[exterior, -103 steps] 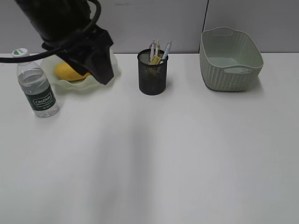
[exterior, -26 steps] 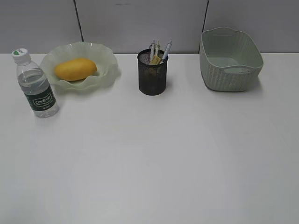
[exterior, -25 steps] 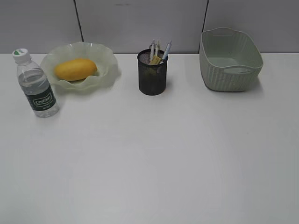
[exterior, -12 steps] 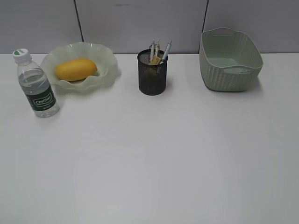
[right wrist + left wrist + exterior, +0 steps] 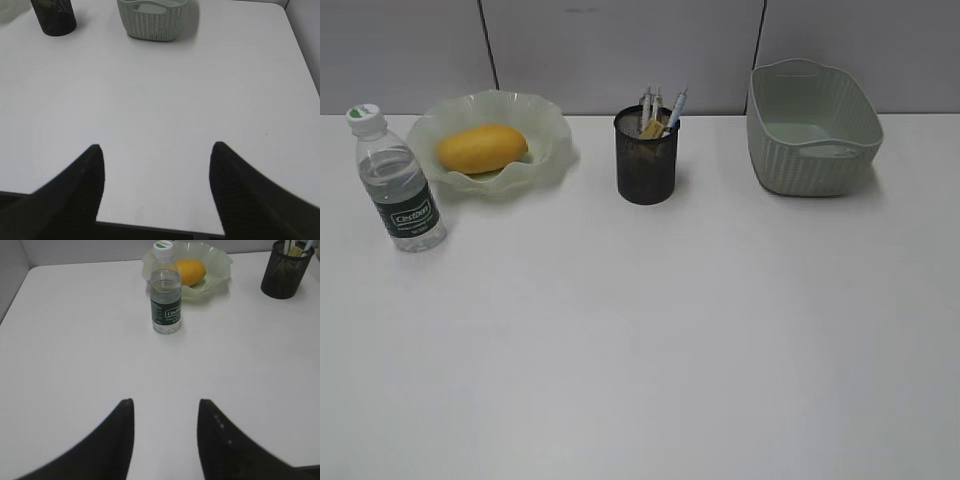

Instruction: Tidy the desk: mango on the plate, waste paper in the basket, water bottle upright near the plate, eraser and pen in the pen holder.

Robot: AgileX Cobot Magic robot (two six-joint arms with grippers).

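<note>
matt desk (image 5: 650,340), mesh pen holder (image 5: 646,160), clear-plastic water bottle (image 5: 400,185)

Wide bare desk (image 5: 650,350) across near and middle; along far edge only: water bottle (image 5: 399,182) and plate (image 5: 550,150) left; pen holder (image 5: 646,156) centre; basket (image 5: 812,128) right; open gaps between.

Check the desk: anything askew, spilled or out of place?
Nothing stands out. Mango lies in the plate, water bottle stands upright beside it, pens sit in the pen holder, basket upright. No spill visible.
</note>
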